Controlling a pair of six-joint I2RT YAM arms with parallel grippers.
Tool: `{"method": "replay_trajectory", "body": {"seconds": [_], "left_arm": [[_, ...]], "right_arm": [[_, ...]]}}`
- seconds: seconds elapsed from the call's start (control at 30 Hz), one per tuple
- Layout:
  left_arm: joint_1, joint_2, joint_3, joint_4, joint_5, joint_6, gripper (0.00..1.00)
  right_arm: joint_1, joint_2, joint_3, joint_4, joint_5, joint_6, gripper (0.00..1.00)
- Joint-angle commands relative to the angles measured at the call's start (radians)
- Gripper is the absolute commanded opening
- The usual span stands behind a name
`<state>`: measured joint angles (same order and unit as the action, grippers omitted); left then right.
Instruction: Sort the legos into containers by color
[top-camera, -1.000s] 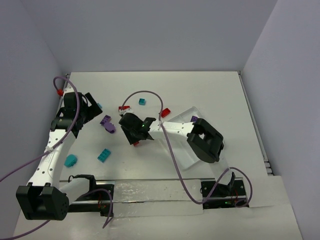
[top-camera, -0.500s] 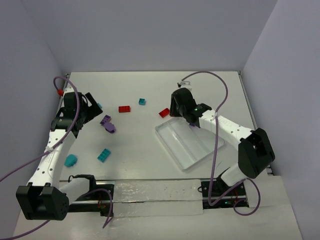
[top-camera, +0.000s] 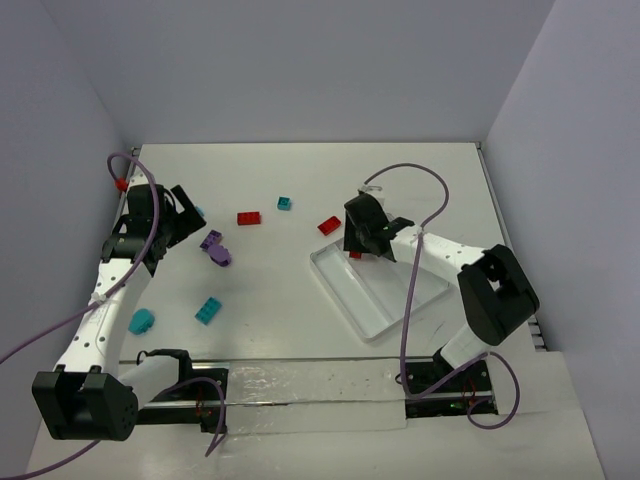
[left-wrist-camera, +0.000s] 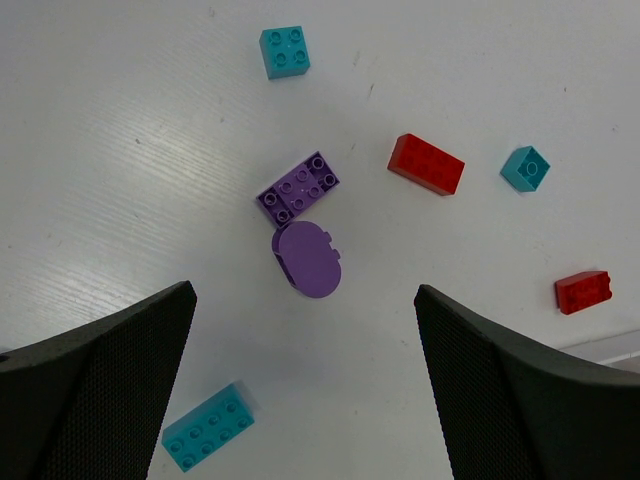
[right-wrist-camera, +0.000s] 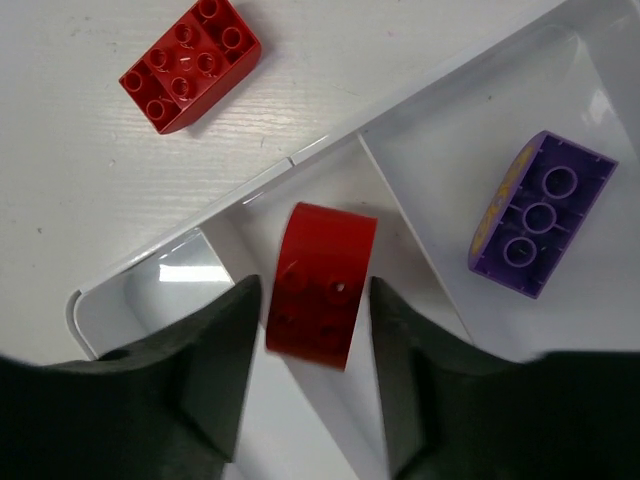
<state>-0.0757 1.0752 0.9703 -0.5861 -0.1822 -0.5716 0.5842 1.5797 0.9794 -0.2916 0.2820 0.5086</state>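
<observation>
Under everything, a white table. On its right half a shallow white tray, set askew, the three compartments running lengthwise from far left to near right. Above the table's left half, the left gripper, spread wide and holding nothing. At the tray's far-left end, the right gripper, opening narrow, fingers close on either side of a red rounded brick over the middle compartment, long axis in line with the fingers; gripped or merely flanked, impossible to tell. In the next compartment over, a purple brick lying hollow side up, three tubes in a row, long axis skewed to the divider, yellow print on one side face too blurred to read. Just outside the tray's far edge, a red studded brick, lying diagonal. Farther left, another red brick, long axis across the table. Below the left gripper's gap, a purple studded brick touching a purple rounded brick. On the near left, a teal studded brick, diagonal, and a teal rounded piece. Smallest: a teal square brick and a tiny teal brick.
</observation>
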Motion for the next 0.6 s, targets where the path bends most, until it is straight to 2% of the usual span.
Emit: {"method": "replay_trajectory", "body": {"seconds": [0.0,0.03,0.23,0.33,0.37,0.57], "left_arm": [[-0.001,-0.014,0.006,0.023,0.011,0.006,0.99],[-0.001,-0.014,0.007,0.025,0.013,0.007,0.99],[-0.001,-0.009,0.008,0.034,0.03,0.003,0.99],[-0.001,-0.002,0.011,0.036,0.03,0.003,0.99],[-0.001,0.0,0.013,0.032,0.028,0.004,0.99],[-0.001,-0.001,0.019,0.021,0.015,0.017,0.99]], "right_arm": [[-0.007,0.011,0.035,0.02,0.04,0.014,0.68],[-0.005,0.004,0.044,0.005,0.049,0.01,0.77],[0.023,-0.019,0.163,-0.035,0.045,-0.023,0.79],[0.023,0.045,0.274,-0.055,0.022,-0.032,0.79],[0.023,0.123,0.335,-0.088,0.011,-0.036,0.8],[0.018,0.318,0.541,-0.145,-0.034,-0.029,0.81]]}}
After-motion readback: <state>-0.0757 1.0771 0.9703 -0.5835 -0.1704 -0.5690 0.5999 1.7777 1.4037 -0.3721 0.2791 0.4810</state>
